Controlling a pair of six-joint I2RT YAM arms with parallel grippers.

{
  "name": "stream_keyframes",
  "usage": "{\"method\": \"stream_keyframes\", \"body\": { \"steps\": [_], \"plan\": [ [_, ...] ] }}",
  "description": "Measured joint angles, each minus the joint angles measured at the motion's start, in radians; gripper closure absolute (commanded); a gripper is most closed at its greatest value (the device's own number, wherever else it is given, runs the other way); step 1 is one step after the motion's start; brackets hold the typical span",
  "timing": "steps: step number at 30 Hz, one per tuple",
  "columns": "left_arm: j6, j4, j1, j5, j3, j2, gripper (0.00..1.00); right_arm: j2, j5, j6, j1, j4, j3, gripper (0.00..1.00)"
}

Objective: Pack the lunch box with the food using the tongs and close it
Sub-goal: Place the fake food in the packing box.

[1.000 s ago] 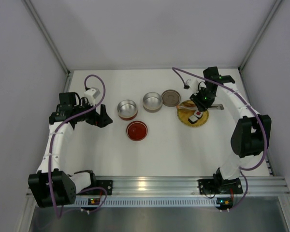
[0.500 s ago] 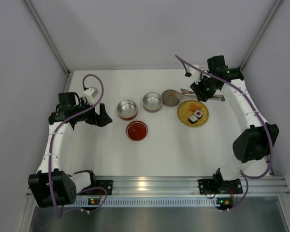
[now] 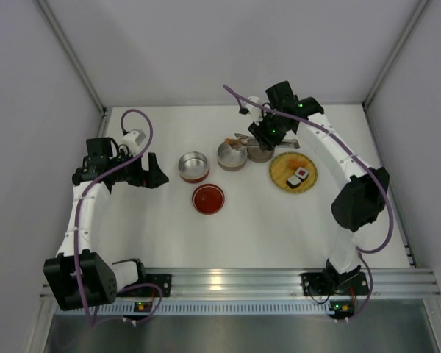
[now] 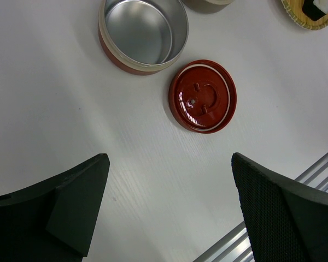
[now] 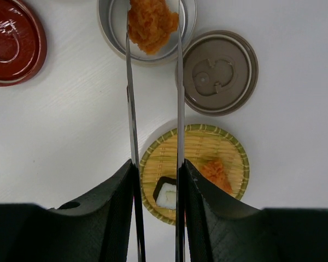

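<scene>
Your right gripper (image 5: pixel 156 180) is partly closed on the tongs (image 5: pixel 180 109). Its two black fingers press the pair of slim silver arms from outside, so the arms run almost parallel away from the wrist with a narrow gap between them. At their far tips the tongs pinch an orange chunk (image 5: pixel 152 22), a rough, crumbly, bright piece that fills the space between the arms. In the wrist view that chunk lies over the mouth of the open metal tin (image 5: pixel 105 27). You cannot tell from these views how high above the tin's floor it hangs. Just beside that tin sits the tan lid (image 5: pixel 220 72), flat on the white table, and the red lid (image 5: pixel 11 38) lies further off to the other side. The rest of the food is on the round woven plate (image 5: pixel 199 144), below the gripper in the wrist view. There is a white sushi roll (image 5: pixel 165 194) with a dark edge, partly hidden by a finger, and a second orange piece (image 5: pixel 216 172) near the rim. Your left gripper (image 4: pixel 169 164) is spread fully wide and holds nothing. It hovers over bare table, with the red-walled tin (image 4: pixel 139 30) and the red lid ahead of it.
</scene>
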Motion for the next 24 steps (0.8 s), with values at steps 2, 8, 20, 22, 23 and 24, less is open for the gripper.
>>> {"method": "stream_keyframes", "body": {
  "steps": [2, 8, 20, 22, 23, 24],
  "plan": [
    [0.000, 0.000, 0.000, 0.000, 0.000, 0.000, 0.02, 0.042, 0.011, 0.014, 0.008, 0.010, 0.003, 0.97],
    [0.000, 0.005, 0.000, 0.000, 0.000, 0.000, 0.02, 0.110, 0.020, 0.036, 0.010, 0.029, 0.003, 0.96],
    [0.001, 0.005, 0.000, 0.000, -0.002, 0.000, 0.02, 0.143, 0.016, 0.066, 0.021, 0.053, 0.003, 0.90],
    [0.002, 0.005, 0.000, 0.000, -0.002, 0.000, 0.02, 0.154, 0.014, 0.069, 0.029, 0.055, 0.003, 0.89],
    [0.003, 0.005, 0.000, -0.001, -0.002, 0.000, 0.02, 0.160, 0.014, 0.070, 0.033, 0.055, 0.003, 0.86],
    [0.004, 0.005, 0.000, 0.000, -0.002, 0.000, 0.02, 0.165, 0.013, 0.071, 0.039, 0.056, 0.003, 0.84]
  ]
}}
